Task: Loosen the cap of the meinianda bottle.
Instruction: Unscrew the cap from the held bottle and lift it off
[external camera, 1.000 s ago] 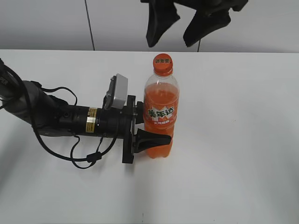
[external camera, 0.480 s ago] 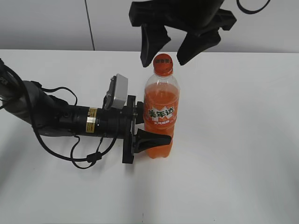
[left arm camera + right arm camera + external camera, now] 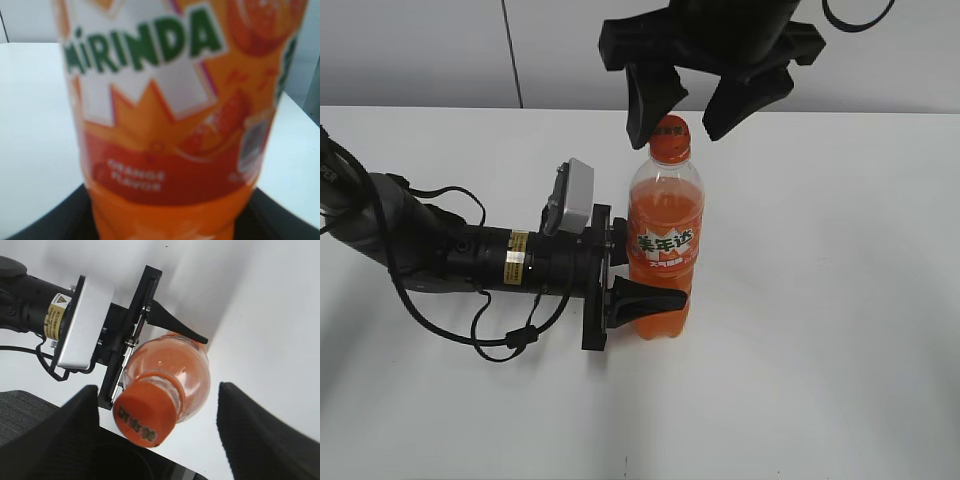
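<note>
My right claw (image 3: 686, 112) lower than half second ago, fingers apart, flanking cap (image 3: 670, 138) without contact. Left claw (image 3: 638, 285) clamped on meinianda bottle (image 3: 663, 240), upright on tabletop (image 3: 820, 300), unmoved.

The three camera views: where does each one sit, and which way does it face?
Exterior view: in front, raised, slanting down at the white table; both arms show, left gripper shut on the tall clear orange-drink bottle, right gripper open around the small orange ribbed cap.
Left wrist view: level, close on the bottle's label; dark finger edges below.
Right wrist view: above, facing down at the cap; both fingers show.
Shared: the bottle.
</note>
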Controlling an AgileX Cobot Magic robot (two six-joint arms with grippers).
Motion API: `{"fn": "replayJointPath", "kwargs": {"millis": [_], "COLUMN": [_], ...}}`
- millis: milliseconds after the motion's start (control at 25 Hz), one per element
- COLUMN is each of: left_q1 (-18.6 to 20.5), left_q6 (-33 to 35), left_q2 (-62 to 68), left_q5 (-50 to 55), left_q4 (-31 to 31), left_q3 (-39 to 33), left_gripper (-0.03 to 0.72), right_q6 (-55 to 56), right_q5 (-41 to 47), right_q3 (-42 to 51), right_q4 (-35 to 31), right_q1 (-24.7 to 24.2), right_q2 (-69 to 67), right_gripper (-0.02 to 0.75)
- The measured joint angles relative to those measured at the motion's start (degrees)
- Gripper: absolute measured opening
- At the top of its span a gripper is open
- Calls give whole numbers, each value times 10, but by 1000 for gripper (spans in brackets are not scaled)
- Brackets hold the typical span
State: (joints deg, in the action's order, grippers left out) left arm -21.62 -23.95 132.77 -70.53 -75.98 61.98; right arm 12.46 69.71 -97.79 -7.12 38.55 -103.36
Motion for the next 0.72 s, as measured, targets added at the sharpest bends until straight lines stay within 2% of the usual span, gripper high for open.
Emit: {"fn": "replayJointPath", "kwargs": {"millis": [720], "left_q1": [0], "left_q6": [0], "left_q2": [0], "left_q5": [0], "left_q4": [0], "left_q3": [0], "left_gripper": [403], "right_q6": [-1], "right_q5": [0], "right_q3": [0], "right_q4": [1], "right_q1": [0], "right_q2": [0], "right_gripper": [513]}}
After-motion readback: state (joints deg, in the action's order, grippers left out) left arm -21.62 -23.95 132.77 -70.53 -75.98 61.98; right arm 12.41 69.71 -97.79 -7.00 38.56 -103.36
